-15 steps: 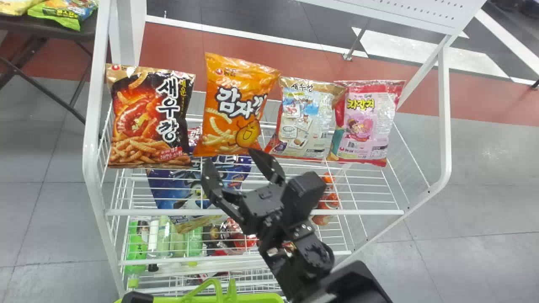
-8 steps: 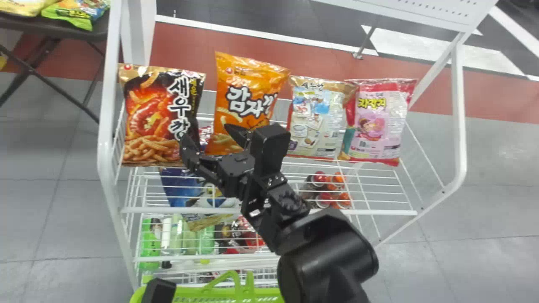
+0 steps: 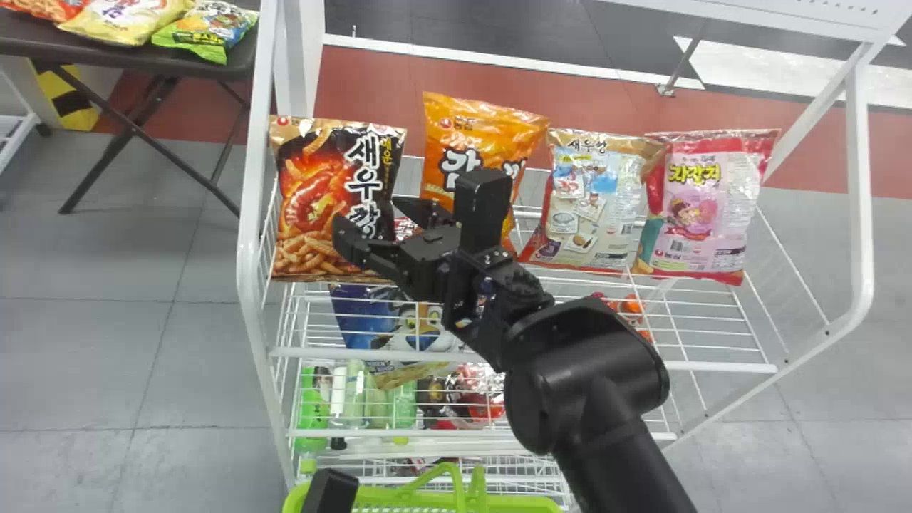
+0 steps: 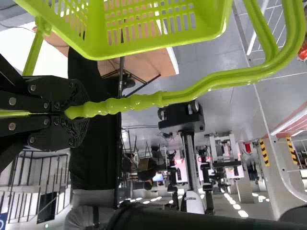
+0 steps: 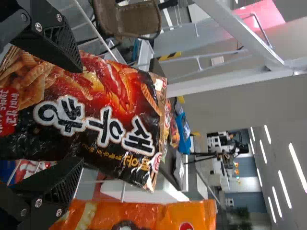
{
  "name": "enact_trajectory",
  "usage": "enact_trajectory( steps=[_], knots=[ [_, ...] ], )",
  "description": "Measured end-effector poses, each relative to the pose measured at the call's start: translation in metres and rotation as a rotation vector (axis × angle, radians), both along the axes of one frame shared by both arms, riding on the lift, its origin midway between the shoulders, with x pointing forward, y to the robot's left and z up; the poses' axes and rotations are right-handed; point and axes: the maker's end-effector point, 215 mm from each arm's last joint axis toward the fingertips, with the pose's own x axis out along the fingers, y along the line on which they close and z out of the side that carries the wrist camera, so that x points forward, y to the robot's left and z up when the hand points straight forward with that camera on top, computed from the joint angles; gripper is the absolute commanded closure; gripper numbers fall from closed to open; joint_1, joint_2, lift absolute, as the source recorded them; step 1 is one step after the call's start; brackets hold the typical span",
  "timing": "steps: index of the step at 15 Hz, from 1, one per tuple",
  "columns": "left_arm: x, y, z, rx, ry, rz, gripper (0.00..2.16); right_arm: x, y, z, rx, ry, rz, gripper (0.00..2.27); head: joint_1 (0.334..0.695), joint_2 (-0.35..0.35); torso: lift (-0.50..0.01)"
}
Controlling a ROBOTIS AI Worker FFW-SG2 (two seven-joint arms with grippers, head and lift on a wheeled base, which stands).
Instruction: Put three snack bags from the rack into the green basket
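By my judgement, 0 of 3 done.
My right pincer is spread at the black-and-red bag on the rack, beside 3 others; my left pincer pinches the green basket by its handle.

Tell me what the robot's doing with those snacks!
It's getting snacks from the white rack. The left gripper holds the green basket by its handle. The right gripper is open at the black-and-red bag, not closed on it; it looks ready to grab. That bag and three other bags stand in a row on the rack.
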Motion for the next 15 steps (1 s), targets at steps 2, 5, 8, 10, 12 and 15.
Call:
enact_trajectory(
  steps=[2, 5, 8, 10, 12, 15],
  knots=[
    [-0.002, 0.0, -0.002, 0.001, 0.008, -0.001, 1.54, 0.0, 0.004, -0.001, 0.004, 0.007, 0.015, 1.82, 0.695, -0.176, 0.0],
    [-0.002, 0.0, -0.003, 0.001, 0.012, -0.002, 1.54, -0.001, 0.0, -0.009, -0.025, 0.026, 0.02, 2.24, 0.695, -0.179, 0.0],
    [-0.002, 0.001, -0.003, 0.0, 0.013, 0.001, 1.54, -0.002, -0.004, -0.006, -0.027, 0.035, 0.021, 2.24, 0.695, -0.186, 0.0],
    [-0.002, 0.001, -0.004, 0.001, 0.016, 0.001, 1.54, -0.011, -0.005, 0.006, -0.009, 0.014, 0.022, 2.24, 0.695, -0.19, 0.0],
    [-0.002, 0.001, -0.004, 0.004, 0.015, 0.001, 1.54, -0.023, -0.006, 0.02, 0.002, -0.011, 0.04, 2.25, 0.695, -0.196, 0.0],
    [-0.004, 0.0, -0.004, 0.003, 0.014, -0.002, 1.54, -0.044, -0.013, 0.031, -0.008, -0.033, 0.065, 2.24, 0.695, -0.22, 0.0]
  ],
)
